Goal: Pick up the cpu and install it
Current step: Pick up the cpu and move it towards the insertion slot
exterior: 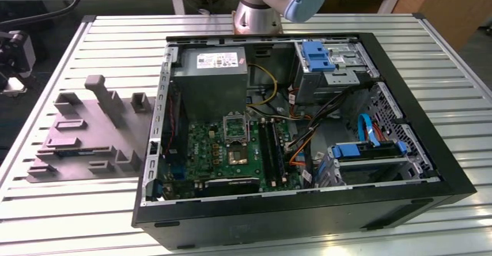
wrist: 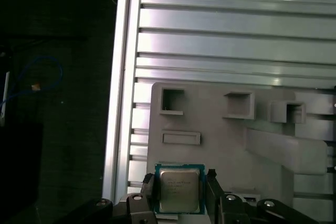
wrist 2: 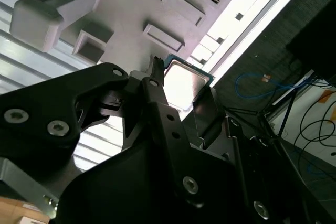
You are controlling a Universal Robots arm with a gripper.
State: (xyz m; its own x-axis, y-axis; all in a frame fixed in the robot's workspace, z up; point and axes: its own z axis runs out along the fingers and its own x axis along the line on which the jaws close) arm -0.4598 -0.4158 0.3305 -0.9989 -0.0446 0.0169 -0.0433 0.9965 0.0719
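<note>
A robot gripper [wrist: 180, 179] holds the cpu [wrist: 179, 191] by two opposite edges; the black fingers [wrist: 148, 186] are closed to the chip's own width, one against each side, and nothing else is in the grasp. In the first wrist view the chip hangs flat above a grey moulded fixture tray [wrist: 220, 140], near the tray corner that lies by the long edge of the slatted metal table [wrist: 236, 40]. In the exterior view this tray [exterior: 115, 135] sits beside the table's edge on the exterior view's left, well apart from the socket [exterior: 241, 155] on the green motherboard [exterior: 204, 146] inside the open computer case [exterior: 430, 169] at the table's middle. The step in hand looks like carrying the gripped chip. To do it well, judge that the chip should stay level and square in the fingers, with pressure on its edges only, moved slowly so it cannot slip or twist, and kept high over the case wall and loose cables. The cpu is a small, thin square with a flat silver-grey metal top bearing faint print, a narrow green border showing around it, and it glares bright in the second wrist view [wrist 2: 184, 80]
</note>
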